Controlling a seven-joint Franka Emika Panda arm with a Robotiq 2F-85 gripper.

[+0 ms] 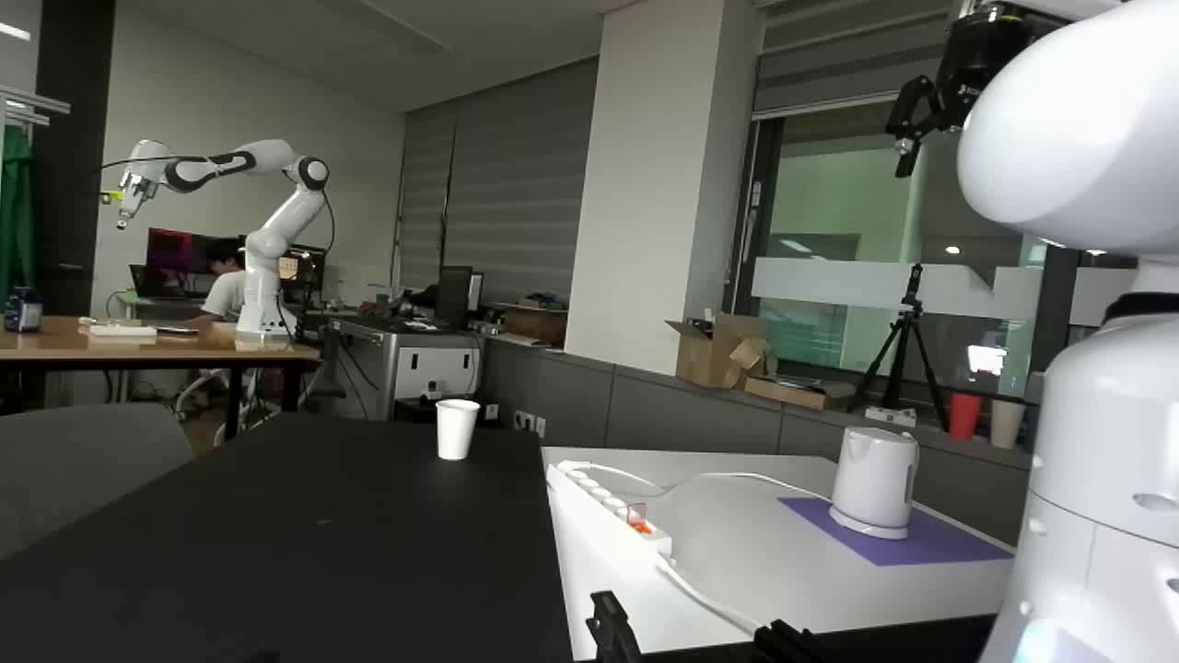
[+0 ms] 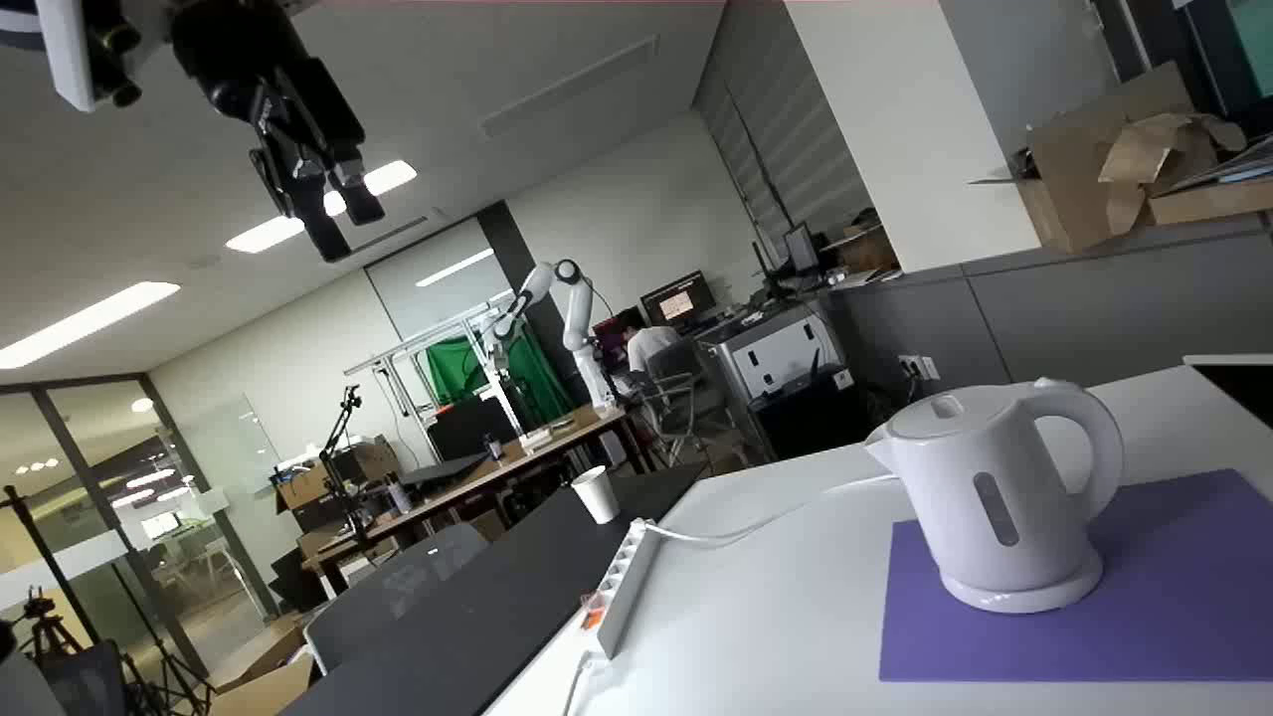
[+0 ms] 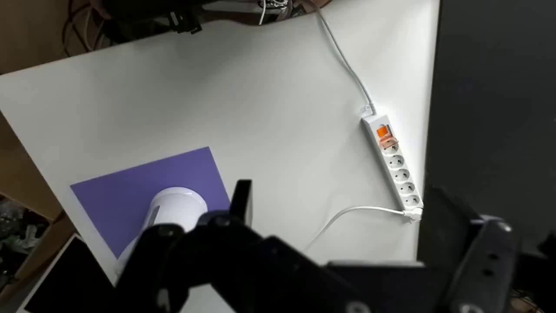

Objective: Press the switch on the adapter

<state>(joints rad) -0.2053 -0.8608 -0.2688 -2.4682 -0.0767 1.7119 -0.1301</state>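
The gripper point(image 2: 348, 225) hangs high over the white desk point(image 3: 269, 108), its fingers point(image 2: 324, 235) spread wide apart, well clear of the adapter point(image 3: 394, 167). In an exterior view there's a tiny pale mark point(image 1: 968, 91) on its black body, but it's way too small to read. Same story with the dark bottle point(image 1: 23, 310) on the wooden table point(image 1: 184, 345) in the back: any print is a blur.

The adapter is basically a white power strip, lying close along the desk edge that borders the black table point(image 1: 322, 552). The orange switch point(image 3: 383, 131) is at one end, see-through flap point(image 3: 388, 142) flipped up, next to a row of five round sockets point(image 3: 402, 175). A white plug point(image 3: 412, 214) sits at the other end, and its cord point(image 3: 367, 208) runs over to the white kettle point(image 2: 1000, 457).

As for containers, the kettle stands upright on a purple mat point(image 2: 1174, 597) just beside the opposite desk edge, lid closed, so no telling what's inside. A white paper cup point(image 1: 455, 431) stands on the black table near the desk corner by the plug; can't tell what's in it either. Beyond the desk edges there's an open cardboard box point(image 1: 703, 359) with crumpled brown paper point(image 1: 751, 354) poking out, plus a red cup point(image 1: 964, 414) and a beige cup point(image 1: 1006, 424), contents hidden.
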